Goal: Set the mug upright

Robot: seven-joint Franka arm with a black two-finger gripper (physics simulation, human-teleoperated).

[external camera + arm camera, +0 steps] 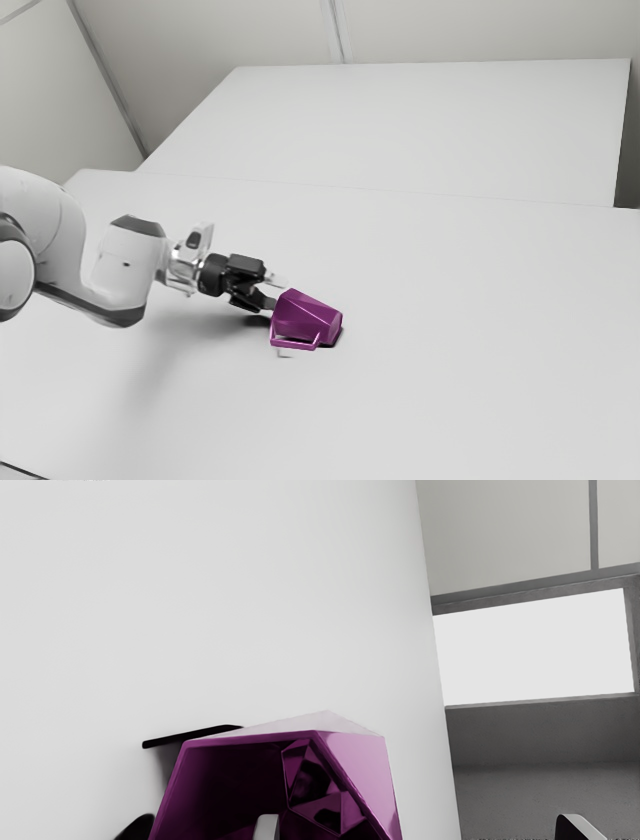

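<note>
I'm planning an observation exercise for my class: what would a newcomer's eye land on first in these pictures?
The purple mug stands out first: the strongest colour, lying on its side on the white table, mouth toward the open jaws. Next comes the white arm, reaching in from the exterior view's left. In the wrist view, a bright rectangle shows beyond the table's edge.

Purple mug [362,765] is showing its open mouth; fingers [267,828] are standing wide apart, one overlapping that mouth, other lying outside.
</note>
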